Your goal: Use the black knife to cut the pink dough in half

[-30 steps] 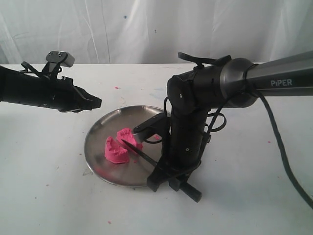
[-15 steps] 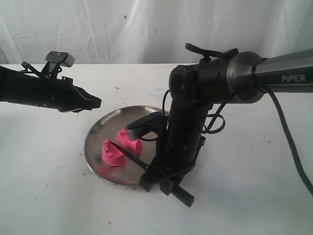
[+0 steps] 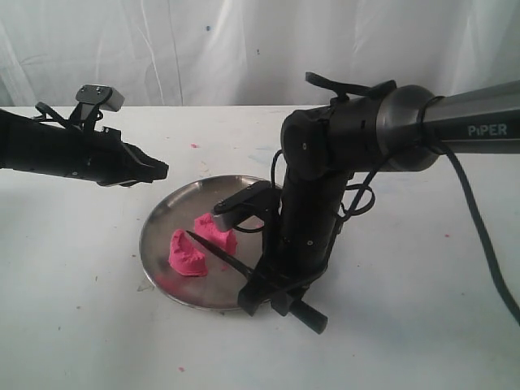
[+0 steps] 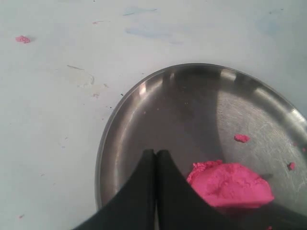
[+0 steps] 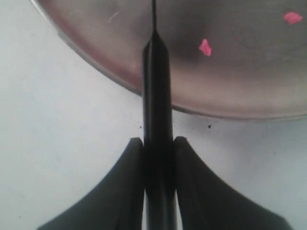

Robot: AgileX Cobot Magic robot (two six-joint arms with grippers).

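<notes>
The pink dough lies in two rough chunks, one (image 3: 188,253) to the left and one (image 3: 216,233) behind it, on a round steel plate (image 3: 166,219). The black knife (image 3: 221,256) is held by its handle in my right gripper (image 3: 264,294), which is shut on it at the plate's near right rim. Its blade points left over the gap between the chunks. In the right wrist view the knife (image 5: 156,86) runs out over the plate rim (image 5: 96,64). My left gripper (image 3: 162,170) hovers shut above the plate's far left. One dough chunk (image 4: 230,184) shows beside it (image 4: 156,153).
Tiny pink crumbs (image 5: 205,47) dot the plate and the white table (image 3: 81,309). A white curtain (image 3: 244,49) hangs behind the table. The right arm (image 3: 325,187) stands tall over the plate's right side.
The right arm shifted left with the knife, then eased back slightly; the blade tip now sits further left between the two chunks. The left arm has not moved.
</notes>
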